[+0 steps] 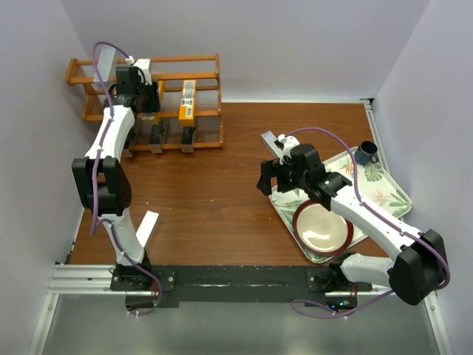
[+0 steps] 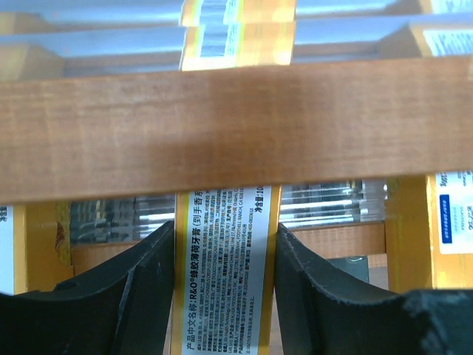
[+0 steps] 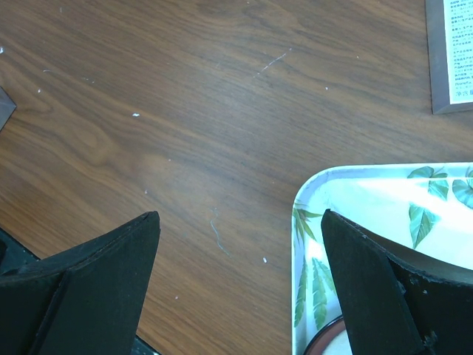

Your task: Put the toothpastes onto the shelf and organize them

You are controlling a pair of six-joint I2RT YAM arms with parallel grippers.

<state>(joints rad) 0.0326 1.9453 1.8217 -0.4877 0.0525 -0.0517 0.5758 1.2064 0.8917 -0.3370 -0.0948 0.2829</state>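
Brown wood-grain table (image 1: pixel 222 188) lay bare across a wide stretch between the orange-brown wooden shelf (image 1: pixel 185 58) in the far left corner and the leaf-patterned tray (image 1: pixel 388 188) at the right, with pale walls close on three sides. Counted from above: one orange-and-white carton (image 1: pixel 188 101) lay across the shelf rails and three black cartons (image 1: pixel 157 137) stood at its lowest tier. One silver-grey carton (image 1: pixel 148 228) lay near the left arm's base, and a second silver-grey carton (image 1: pixel 273 143) just beyond the tray's far corner. One red bowl (image 1: pixel 321 228) and one dark cup (image 1: pixel 367 153) sat on the tray. The left gripper (image 2: pixel 225 237) pinched a printed orange carton (image 2: pixel 222 310) at the shelf, just under a rail. The right gripper (image 3: pixel 238 218) hung spread wide, holding nothing, above the tray's edge.
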